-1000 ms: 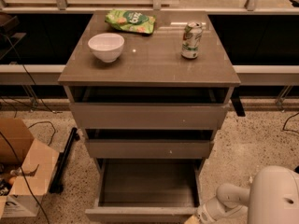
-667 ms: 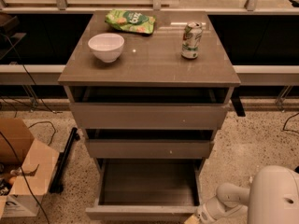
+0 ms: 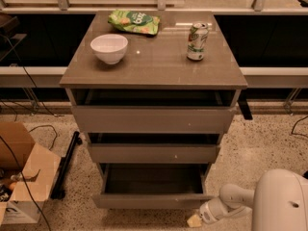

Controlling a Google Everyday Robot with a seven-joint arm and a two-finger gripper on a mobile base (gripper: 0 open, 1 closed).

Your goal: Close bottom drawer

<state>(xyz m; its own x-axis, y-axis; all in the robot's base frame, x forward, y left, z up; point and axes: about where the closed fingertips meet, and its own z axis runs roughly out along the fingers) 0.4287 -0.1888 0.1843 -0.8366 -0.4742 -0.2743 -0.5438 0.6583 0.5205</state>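
Open bottom drawer (image 3: 153, 199) sticks out at base of cabinet (image 3: 154, 69) (front well fwd of the two above). The gripper (image 3: 195, 220) sits low by its front right corner, perhaps touching; open vs closed: can't tell. On top: bowl (image 3: 109, 48), can (image 3: 197, 41), chip bag (image 3: 134, 22).

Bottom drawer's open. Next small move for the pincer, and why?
Probably slide the pincer left, squarely in front of the bottom drawer. The drawer stands pulled out, and the pincer sits low by the floor, off the front's right corner, so a push from there would likely glance off.
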